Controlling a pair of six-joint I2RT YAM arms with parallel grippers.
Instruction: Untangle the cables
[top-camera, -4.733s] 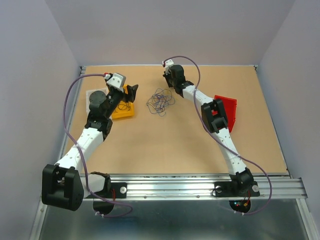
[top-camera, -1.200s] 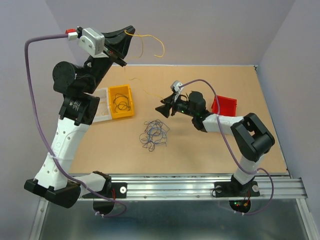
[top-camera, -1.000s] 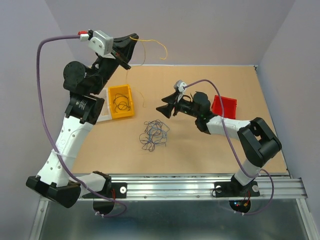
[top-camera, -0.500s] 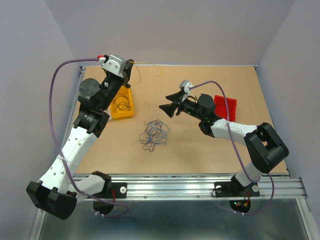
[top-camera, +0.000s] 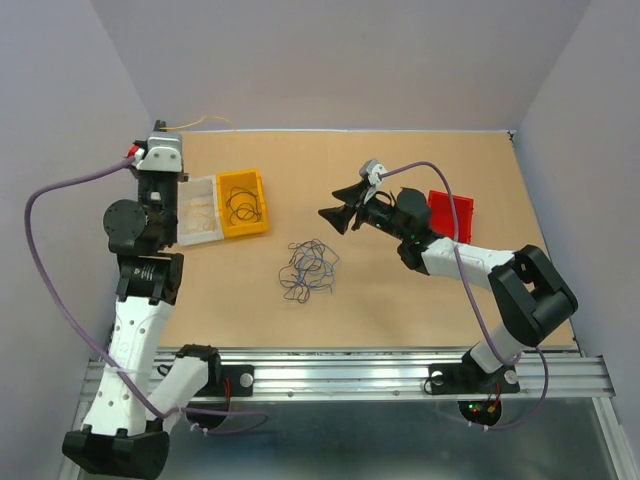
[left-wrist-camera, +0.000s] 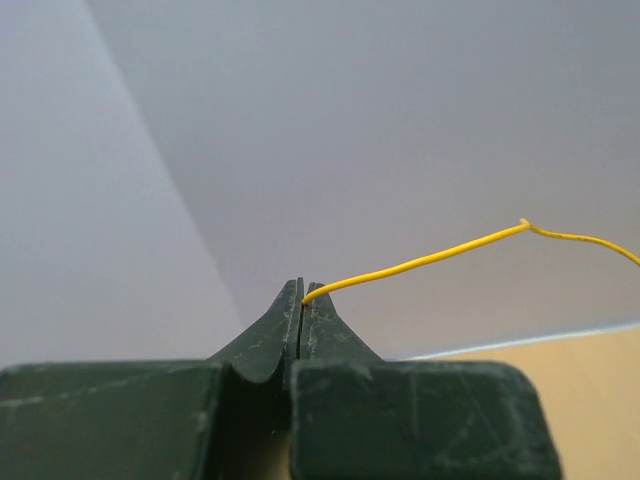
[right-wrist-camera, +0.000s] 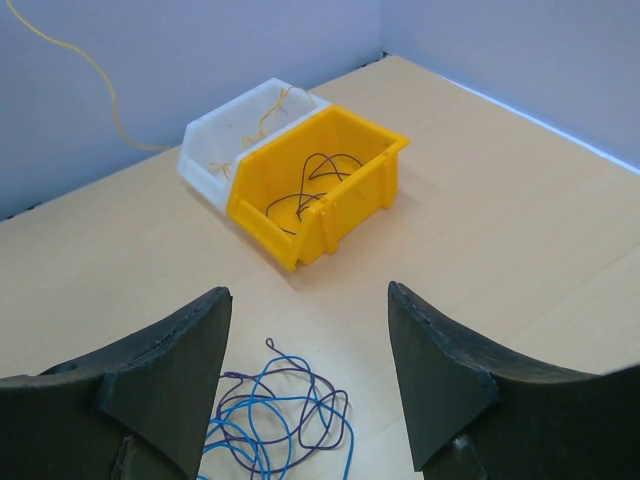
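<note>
The cables (top-camera: 308, 270) lie as a loose tangle of thin blue and dark purple loops in the middle of the table; they also show low in the right wrist view, cables (right-wrist-camera: 285, 420). My left gripper (top-camera: 160, 128) is at the far left corner, shut on the end of a single yellow wire (top-camera: 205, 121). The left wrist view shows its closed gripper (left-wrist-camera: 302, 287) pinching that yellow wire (left-wrist-camera: 420, 262) against the wall. My right gripper (top-camera: 335, 215) hangs open to the right of the tangle and above it, with nothing between its tips (right-wrist-camera: 310, 300).
A yellow bin (top-camera: 243, 203) holds dark wire loops, and a white bin (top-camera: 197, 210) beside it holds pale strands. A red bin (top-camera: 452, 215) stands behind the right arm. The left arm's purple cable (top-camera: 45, 260) loops out to the left.
The left arm has swung up and left from just beside the bins to the far left corner, carrying the yellow wire. The right gripper has moved well away and up, and has opened.
</note>
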